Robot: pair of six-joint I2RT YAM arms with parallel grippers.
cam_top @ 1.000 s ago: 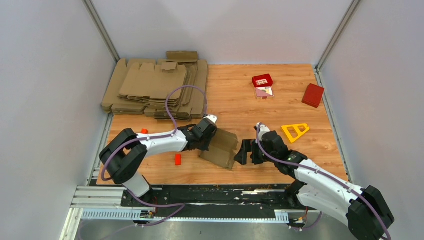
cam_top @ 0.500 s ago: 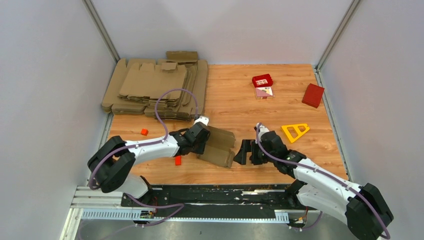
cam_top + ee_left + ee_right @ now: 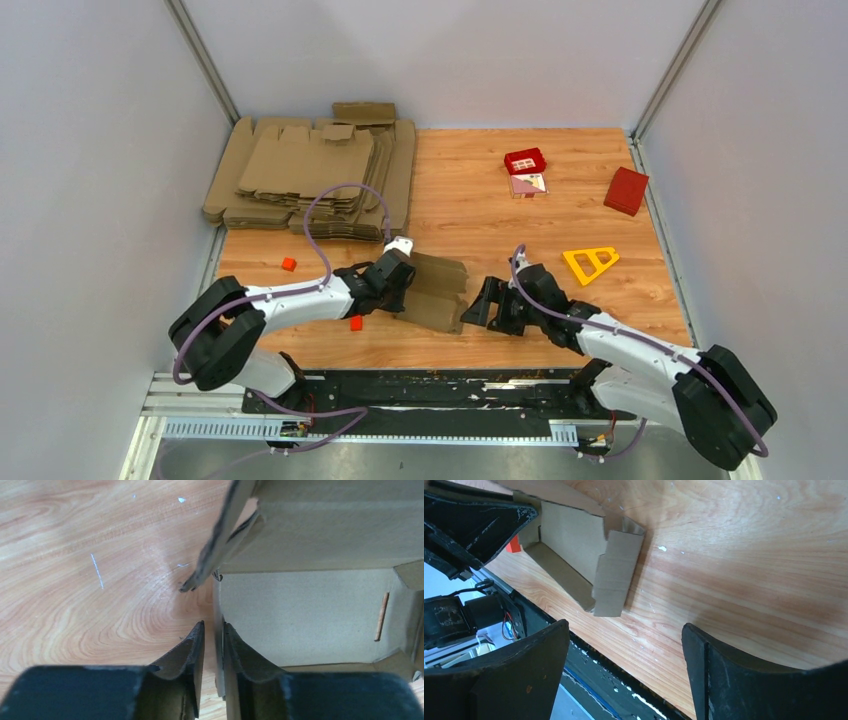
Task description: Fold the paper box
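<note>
The paper box (image 3: 437, 292) is a brown cardboard piece, partly folded, lying on the wooden table between the two arms. My left gripper (image 3: 403, 285) is at its left side. In the left wrist view a thin upright wall of the box (image 3: 300, 615) stands between the left gripper's (image 3: 213, 627) narrow jaws, against the right finger, with a slit of table showing beside the left finger. My right gripper (image 3: 480, 305) is just right of the box, open wide and empty. The right wrist view shows the box (image 3: 574, 540) ahead of the right gripper (image 3: 624, 640), with a flap hanging toward it.
A big pile of flat cardboard blanks (image 3: 310, 175) fills the back left. A red box (image 3: 626, 190), a small red tray (image 3: 525, 161) and a yellow triangle (image 3: 590, 262) lie to the right. Two small red blocks (image 3: 355, 322) (image 3: 288, 264) sit near the left arm. A black rail (image 3: 420, 385) runs along the near edge.
The left gripper let go, drew back toward the left, and now narrows around the box's wall. The right gripper moved left, closer to the box, and its jaws narrowed slightly.
</note>
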